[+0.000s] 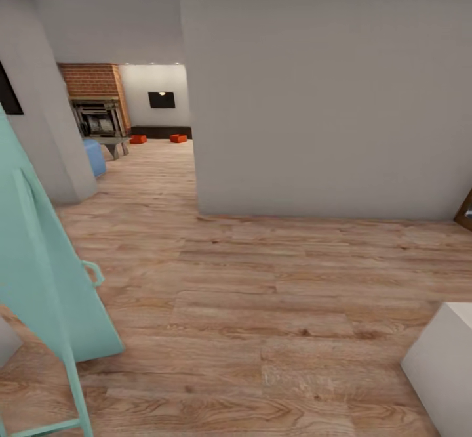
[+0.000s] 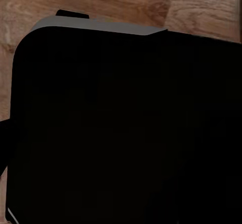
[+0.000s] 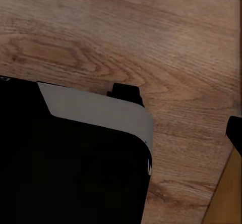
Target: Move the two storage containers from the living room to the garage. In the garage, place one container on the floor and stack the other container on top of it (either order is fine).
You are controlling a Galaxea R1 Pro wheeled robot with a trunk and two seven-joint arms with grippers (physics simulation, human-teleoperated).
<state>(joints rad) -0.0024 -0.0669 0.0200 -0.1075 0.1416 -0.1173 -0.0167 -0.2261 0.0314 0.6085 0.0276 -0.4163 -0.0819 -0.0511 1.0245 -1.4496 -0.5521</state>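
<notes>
Far down the passage, in the living room, the two storage containers rest on the light wood-plank floor. One orange-red container (image 1: 137, 139) lies next to the red-brick fireplace (image 1: 93, 81). The other container (image 1: 178, 138) sits to its right, in front of a long low dark bench (image 1: 160, 132) and below a black wall TV (image 1: 161, 100). Both are small and distant in the head view. Both wrist views look down at a black rounded body (image 2: 126, 128) (image 3: 65, 168) with a grey edge over wood planks.
A large grey wall block (image 1: 328, 96) stands ahead on the right, with the passage to its left. A tall teal frame (image 1: 46, 273) leans at the near left. A white box (image 1: 446, 365) sits at the near right. A blue seat (image 1: 95, 156) stands by the fireplace.
</notes>
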